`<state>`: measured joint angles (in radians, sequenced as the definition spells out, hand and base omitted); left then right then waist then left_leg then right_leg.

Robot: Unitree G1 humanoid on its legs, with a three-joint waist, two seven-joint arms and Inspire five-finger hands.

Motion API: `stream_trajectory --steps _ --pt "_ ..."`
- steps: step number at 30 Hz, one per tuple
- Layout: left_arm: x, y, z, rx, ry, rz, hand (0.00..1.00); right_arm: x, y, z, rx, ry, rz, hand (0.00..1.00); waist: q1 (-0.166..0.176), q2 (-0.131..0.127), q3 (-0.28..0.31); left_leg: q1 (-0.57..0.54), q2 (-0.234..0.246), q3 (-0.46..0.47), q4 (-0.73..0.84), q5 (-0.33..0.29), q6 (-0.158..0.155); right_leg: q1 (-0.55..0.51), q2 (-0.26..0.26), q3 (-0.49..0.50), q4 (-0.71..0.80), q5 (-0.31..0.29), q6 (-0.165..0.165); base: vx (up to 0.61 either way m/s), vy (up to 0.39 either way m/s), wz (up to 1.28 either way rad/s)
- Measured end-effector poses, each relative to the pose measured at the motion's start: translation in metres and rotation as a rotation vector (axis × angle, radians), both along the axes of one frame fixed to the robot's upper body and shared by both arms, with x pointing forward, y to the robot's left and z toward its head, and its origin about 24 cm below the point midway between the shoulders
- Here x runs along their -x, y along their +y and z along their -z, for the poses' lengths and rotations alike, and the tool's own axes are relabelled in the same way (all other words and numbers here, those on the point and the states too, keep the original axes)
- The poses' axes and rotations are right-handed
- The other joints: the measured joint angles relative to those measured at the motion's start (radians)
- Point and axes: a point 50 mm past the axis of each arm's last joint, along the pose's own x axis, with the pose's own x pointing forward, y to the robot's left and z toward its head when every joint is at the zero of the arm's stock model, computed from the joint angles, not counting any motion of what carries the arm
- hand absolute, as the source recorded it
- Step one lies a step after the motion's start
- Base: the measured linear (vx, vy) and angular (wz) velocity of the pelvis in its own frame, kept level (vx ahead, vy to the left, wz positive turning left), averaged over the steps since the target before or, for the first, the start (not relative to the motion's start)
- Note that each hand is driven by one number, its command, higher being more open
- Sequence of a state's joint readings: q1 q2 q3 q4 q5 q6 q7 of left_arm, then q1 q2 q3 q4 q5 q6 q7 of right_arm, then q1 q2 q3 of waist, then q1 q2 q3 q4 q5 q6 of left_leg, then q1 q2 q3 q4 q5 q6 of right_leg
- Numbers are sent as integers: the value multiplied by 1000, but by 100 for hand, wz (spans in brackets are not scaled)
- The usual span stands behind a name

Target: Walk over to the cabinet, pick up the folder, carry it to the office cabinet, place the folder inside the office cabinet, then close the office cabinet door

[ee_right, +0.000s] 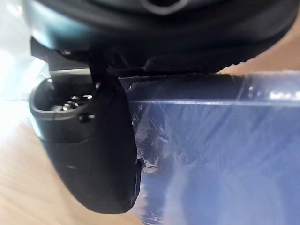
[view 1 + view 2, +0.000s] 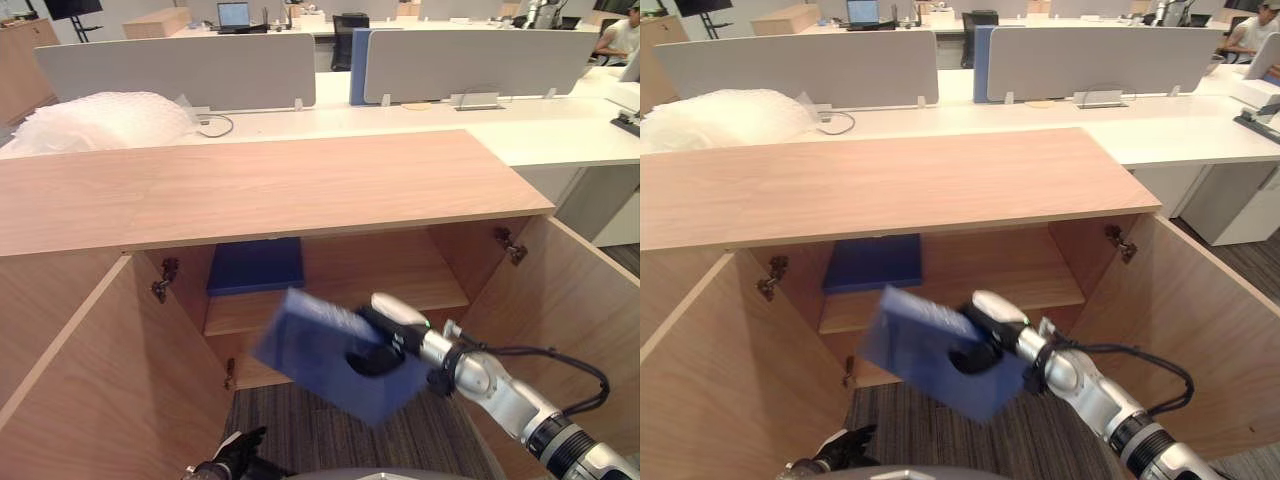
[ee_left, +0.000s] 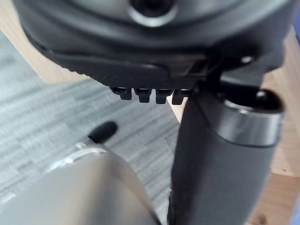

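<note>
My right hand [image 2: 392,328] is shut on a blue folder [image 2: 320,352] wrapped in clear film, its thumb [image 1: 93,154] pressed on the cover. The folder hangs tilted in front of the open office cabinet [image 2: 270,185], just below and outside its shelf [image 2: 385,280]. A second dark blue folder [image 2: 257,265] lies flat on the shelf's left side. My left hand [image 2: 236,457] hangs beside my leg in front of the left door, fingers relaxed and holding nothing.
Both cabinet doors stand wide open, the left door [image 2: 105,390] and the right door [image 2: 575,300] flanking my arm. Bubble wrap [image 2: 100,120] lies behind the cabinet top. White desks with grey partitions [image 2: 180,70] stand beyond. A person [image 2: 620,40] sits at the far right.
</note>
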<state>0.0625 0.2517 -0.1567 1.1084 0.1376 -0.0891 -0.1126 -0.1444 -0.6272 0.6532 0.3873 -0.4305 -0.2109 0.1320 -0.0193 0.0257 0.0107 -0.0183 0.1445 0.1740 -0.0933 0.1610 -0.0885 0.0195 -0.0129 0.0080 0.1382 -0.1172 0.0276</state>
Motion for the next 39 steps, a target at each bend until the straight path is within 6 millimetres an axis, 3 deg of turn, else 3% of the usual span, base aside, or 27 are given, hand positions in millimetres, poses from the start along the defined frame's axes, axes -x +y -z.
stream_trajectory --steps 3,6,8,9,11,14,18,24,27,29,30,32,33,35,38,39 --pt "-2 -4 1 -35 -22 -34 100 14 -24 32 175 125 28 0 7 20 13 0 -3 -9 0 0 0 3 -2 -8 0 -1 2 -20 4 8" --pt "-1 -9 2 -59 -30 -51 100 13 -39 48 142 199 252 0 -6 35 24 5 -3 -18 0 0 0 14 -1 -16 -5 -2 2 -16 -8 7" --pt "2 -17 5 -61 -27 -105 100 10 -57 58 -84 226 714 0 -9 49 33 10 -5 -27 0 0 0 28 -2 -26 -12 -2 2 -11 -9 12" --pt "2 -19 5 -60 -26 -124 100 10 -62 59 -161 230 836 0 -9 52 34 10 -6 -28 0 0 0 29 -2 -27 -14 -2 2 -10 -8 11" --pt "9 -21 7 -65 -13 -213 100 8 -72 62 -505 233 1274 0 -7 57 37 11 -7 -37 0 0 0 37 -2 -36 -18 -2 2 -1 -10 11" --pt "14 -19 8 -71 -7 -312 100 3 -71 62 -906 254 1614 0 -5 54 47 15 -6 -46 0 0 0 49 -3 -47 -20 -3 0 5 -10 10" --pt "18 -18 9 -71 -11 -416 100 -2 -62 61 -1308 290 1814 0 6 55 61 21 -8 -50 0 -1 -1 57 -5 -56 -23 -7 -1 -14 -8 4" --pt "22 -19 9 -69 -12 -505 100 -17 -54 53 -1632 273 1905 0 12 69 90 11 -22 -71 1 -1 2 56 -19 -76 -18 -17 7 -6 6 12" --pt "-1 -22 2 -35 -100 -551 100 -65 -60 11 -1781 162 1796 0 17 96 180 -108 -35 -61 105 -22 25 -79 -41 -55 117 -48 18 -76 41 -15" --pt "-32 -22 -9 4 -223 -617 100 -106 -64 -44 -1960 43 1613 0 48 103 279 -253 -35 -31 295 -94 40 -249 -67 -6 322 -110 27 -203 32 -38" --pt "-34 -23 -11 12 -233 -641 100 -113 -63 -57 -1990 21 1567 0 53 107 297 -282 -34 -25 342 -115 44 -276 -70 2 360 -124 29 -212 18 -37" --pt "-43 -27 -16 72 -296 -748 100 -136 -52 -108 -2099 -25 1341 0 70 125 332 -420 -11 11 536 -204 50 -419 -68 49 506 -178 36 -222 48 -46" --pt "-45 -27 -18 84 -313 -768 100 -142 -47 -121 -2121 -28 1283 0 69 129 343 -450 -5 17 575 -221 51 -449 -65 59 539 -187 37 -206 74 -51" --pt "-56 -22 -25 104 -375 -848 100 -155 -29 -167 -2203 -46 1077 0 71 124 378 -566 25 41 722 -280 60 -579 -51 105 671 -225 47 -192 80 -46" --pt "-70 -12 -30 99 -388 -1038 100 -163 -17 -208 -2293 -64 927 0 71 99 418 -695 64 62 884 -345 67 -719 -25 151 808 -261 60 -162 79 -41" --pt "-71 -10 -30 105 -378 -1083 100 -164 -16 -214 -2310 -66 917 0 69 94 427 -715 71 64 912 -356 69 -739 -20 159 830 -267 63 -111 82 -36"
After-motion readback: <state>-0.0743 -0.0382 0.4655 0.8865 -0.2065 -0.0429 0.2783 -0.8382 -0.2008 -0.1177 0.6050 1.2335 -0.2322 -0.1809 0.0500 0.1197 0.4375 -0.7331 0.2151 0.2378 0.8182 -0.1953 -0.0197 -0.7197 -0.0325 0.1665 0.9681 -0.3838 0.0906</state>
